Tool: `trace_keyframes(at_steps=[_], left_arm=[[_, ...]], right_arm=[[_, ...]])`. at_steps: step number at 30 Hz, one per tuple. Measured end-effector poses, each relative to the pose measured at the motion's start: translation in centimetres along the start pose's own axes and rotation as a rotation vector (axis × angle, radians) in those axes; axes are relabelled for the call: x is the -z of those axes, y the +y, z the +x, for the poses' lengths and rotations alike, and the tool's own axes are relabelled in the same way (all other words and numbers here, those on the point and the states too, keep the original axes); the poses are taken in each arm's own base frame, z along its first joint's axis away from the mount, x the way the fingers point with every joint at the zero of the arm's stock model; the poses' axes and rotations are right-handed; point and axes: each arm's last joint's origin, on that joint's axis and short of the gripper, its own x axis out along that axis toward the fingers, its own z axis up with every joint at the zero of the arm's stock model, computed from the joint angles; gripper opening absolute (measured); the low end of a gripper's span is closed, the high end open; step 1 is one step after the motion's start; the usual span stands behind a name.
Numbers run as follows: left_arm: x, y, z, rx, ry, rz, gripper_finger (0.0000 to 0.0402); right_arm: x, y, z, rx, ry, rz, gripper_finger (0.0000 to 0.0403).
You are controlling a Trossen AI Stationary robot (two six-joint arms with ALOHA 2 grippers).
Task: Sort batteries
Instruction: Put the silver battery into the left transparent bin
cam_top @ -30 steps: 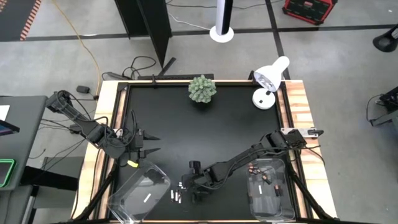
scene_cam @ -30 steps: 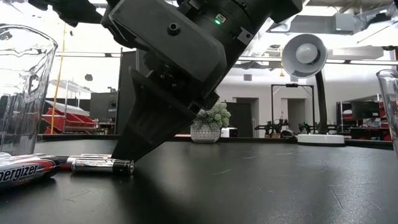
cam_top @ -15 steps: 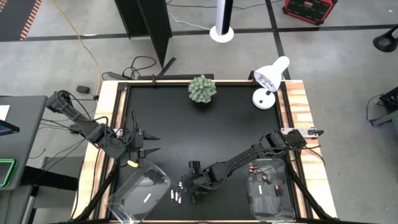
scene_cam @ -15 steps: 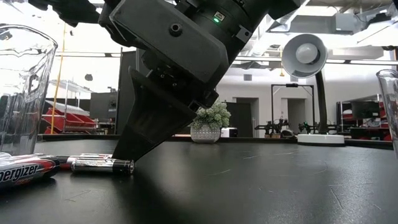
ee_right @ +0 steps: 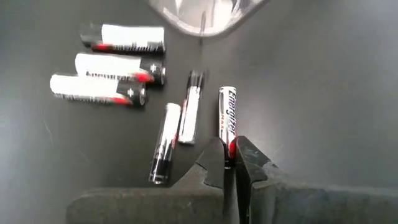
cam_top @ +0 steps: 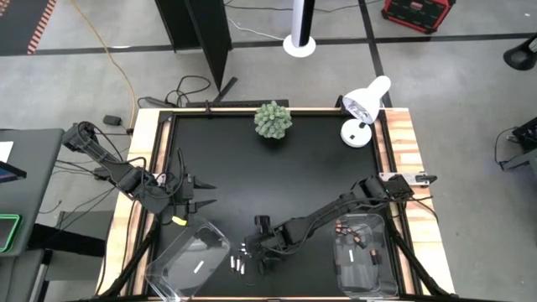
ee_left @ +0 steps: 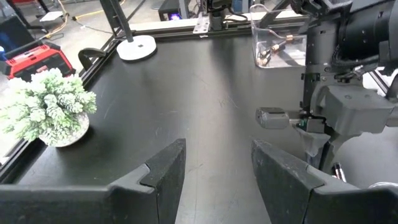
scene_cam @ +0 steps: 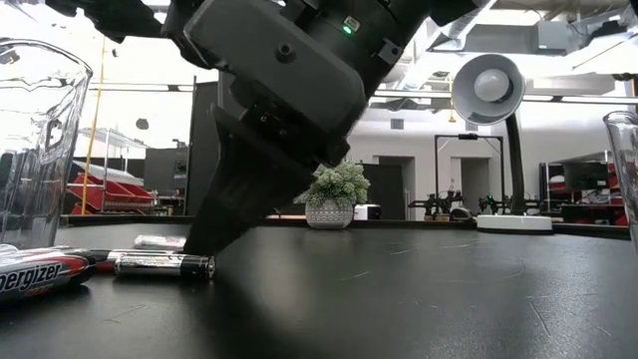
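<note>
From above, the black bench (cam_top: 268, 168) fills the middle of the frame. The left pincer (cam_top: 204, 194) waits at the left edge, its two prongs parted with nothing between them. The right pincer (cam_top: 256, 254) reaches down to the lower middle of the frame, right among a small cluster of batteries (cam_top: 238, 264) lying on the bench. A clear bin (cam_top: 189, 258) sits at lower left with one pale battery inside; a second bin (cam_top: 365, 254) at lower right holds several dark ones. A small potted plant (cam_top: 273, 120) and a white lamp (cam_top: 362, 111) stand along the top edge.

At bench height, the right arm's dark bulk fills the upper left, its tip coming down to the surface by a battery (scene_cam: 163, 265) lying flat at lower left, with more of them beside it toward the frame's left edge.

From the left wrist, the two dark fingers (ee_left: 161, 171) stand well apart at the bottom of the frame, empty; the plant sits at left and the other arm at right.

From the right wrist, the fingers (ee_right: 214, 168) at the bottom centre are pinched almost together on the lower end of a silver battery (ee_right: 227, 121). Two more slim ones lie just left of it, and three fatter ones lie in a stack at upper left.
</note>
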Motion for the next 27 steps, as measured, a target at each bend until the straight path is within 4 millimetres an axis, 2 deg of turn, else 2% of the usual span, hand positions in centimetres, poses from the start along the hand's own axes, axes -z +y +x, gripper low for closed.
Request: trace_keyframes(at_steps=[16,27], left_arm=[[0.0,0.0,0.0,0.000,0.002,0.000,0.0177],[0.1,0.0,0.0,-0.002,0.010,0.003,0.0177]], right_arm=[[-1.4,-0.4,-2.3,0.054,-0.025,-0.045,0.0015],[-4.2,-0.6,-5.3,0.133,-0.001,-0.135,0.0015]])
